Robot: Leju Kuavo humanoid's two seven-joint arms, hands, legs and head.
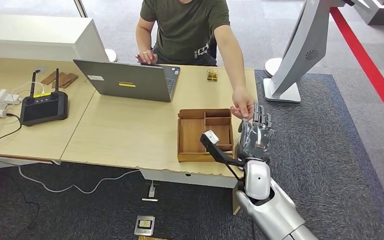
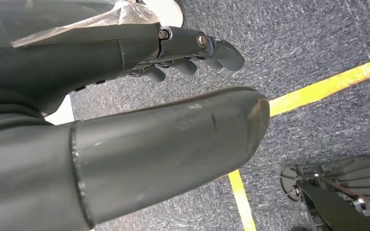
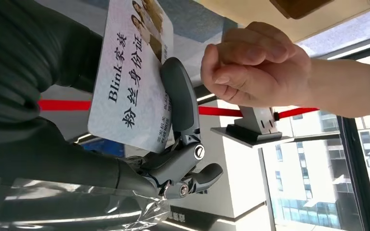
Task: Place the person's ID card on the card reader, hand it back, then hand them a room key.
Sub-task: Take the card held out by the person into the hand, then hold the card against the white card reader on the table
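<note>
The right hand (image 1: 256, 136) is up at the right end of the tabletop (image 1: 130, 130), fingers pointing upward, just beside the wooden tray (image 1: 204, 135). From the wrist camera, that right hand (image 3: 173, 144) pinches the ID card (image 3: 130, 82), a dark finger pressed flat across the card's printed face and the thumb side behind it. The card is white with dark lettering and a small photo at one end, and it stands in the hand, clear of the tabletop. The person's hand (image 1: 242, 107) reaches across the tabletop corner and hovers at the robot's fingertips; in the wrist view the person's hand (image 3: 255, 62) is loosely curled, just beside the card's edge, and whether it touches the card I cannot tell. The left hand (image 2: 192, 50) hangs low over grey carpet (image 2: 318, 43) with a yellow line (image 2: 327, 86), fingers nearly straight, holding nothing. A laptop (image 1: 125, 80) and a black controller (image 1: 44, 107) sit farther left on the tabletop.
</note>
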